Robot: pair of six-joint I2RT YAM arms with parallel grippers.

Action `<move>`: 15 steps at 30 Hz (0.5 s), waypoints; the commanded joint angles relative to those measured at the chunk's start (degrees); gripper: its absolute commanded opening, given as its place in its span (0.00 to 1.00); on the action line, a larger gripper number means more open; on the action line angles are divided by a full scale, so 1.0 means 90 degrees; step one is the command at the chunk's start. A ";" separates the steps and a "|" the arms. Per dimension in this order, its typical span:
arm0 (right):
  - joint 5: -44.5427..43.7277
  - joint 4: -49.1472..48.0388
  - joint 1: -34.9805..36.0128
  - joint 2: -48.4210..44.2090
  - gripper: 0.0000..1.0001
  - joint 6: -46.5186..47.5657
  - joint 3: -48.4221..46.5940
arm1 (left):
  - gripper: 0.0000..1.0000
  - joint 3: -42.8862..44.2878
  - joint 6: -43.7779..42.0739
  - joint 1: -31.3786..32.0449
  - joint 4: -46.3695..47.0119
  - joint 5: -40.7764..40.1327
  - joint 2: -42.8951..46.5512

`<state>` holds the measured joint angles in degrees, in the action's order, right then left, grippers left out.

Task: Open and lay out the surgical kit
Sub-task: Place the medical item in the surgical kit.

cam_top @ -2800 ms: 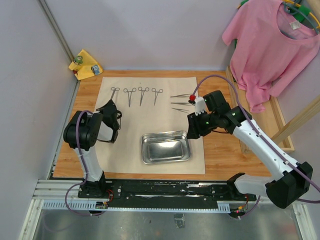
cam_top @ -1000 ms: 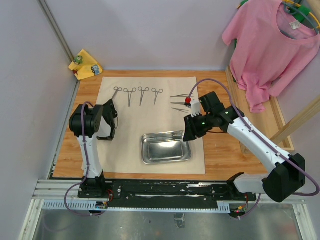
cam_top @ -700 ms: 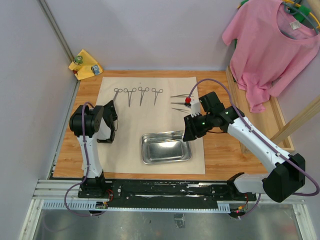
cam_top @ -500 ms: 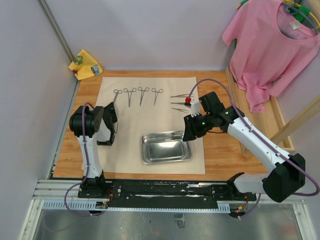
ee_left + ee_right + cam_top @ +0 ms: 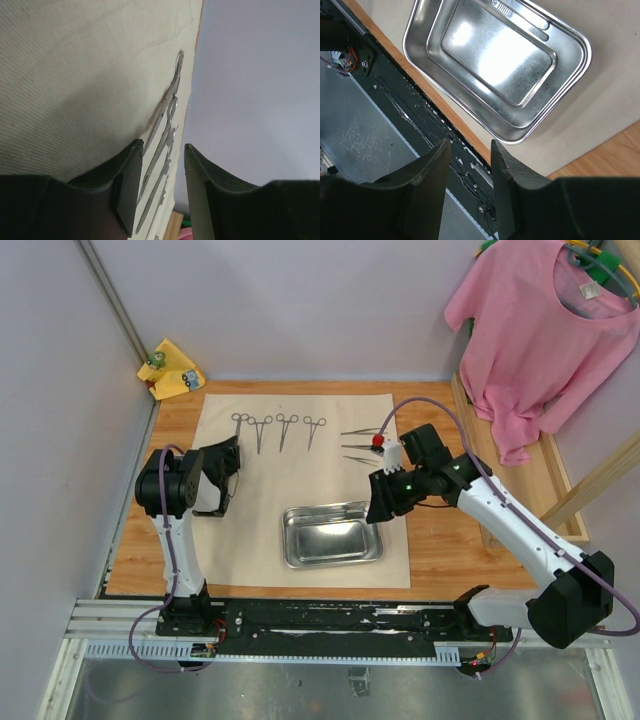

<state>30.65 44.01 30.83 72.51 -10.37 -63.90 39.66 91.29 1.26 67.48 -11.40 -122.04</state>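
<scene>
top view: cloth wrap (image 5: 300, 490) spread under the tray (image 5: 290, 537); forceps (image 5: 280, 430) far-left of it, tweezers (image 5: 360, 445) beyond its right end. left wrist: left gripper (image 5: 162, 150) parted, empty, left of tray. right wrist: right gripper (image 5: 470, 145) parted, empty, above tray. layout looks complete; next, withdraw clear.

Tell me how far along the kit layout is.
Looks nearly done: cloth wrap spread flat, four forceps in a row, tweezers beside them, tray looks empty. In hand: nothing; left gripper and right gripper are open. Left: perhaps straightening.
</scene>
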 commanded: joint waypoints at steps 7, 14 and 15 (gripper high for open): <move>0.0056 0.0180 0.0191 -0.0393 0.40 -0.0179 0.0025 | 0.50 -0.0425 -0.0038 -0.0037 -0.1256 0.0603 0.0475; -0.0009 0.0257 0.0301 -0.0624 0.40 -0.0259 0.0044 | 0.69 -0.0615 0.0037 -0.0090 -0.1783 0.0693 0.0864; -0.0016 0.0266 0.0315 -0.0646 0.40 -0.0273 0.0040 | 0.70 -0.0644 0.0058 -0.0091 -0.1856 0.0720 0.0924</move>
<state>30.55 45.06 32.42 68.60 -11.81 -63.90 36.27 92.40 0.91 60.03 -6.48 -114.78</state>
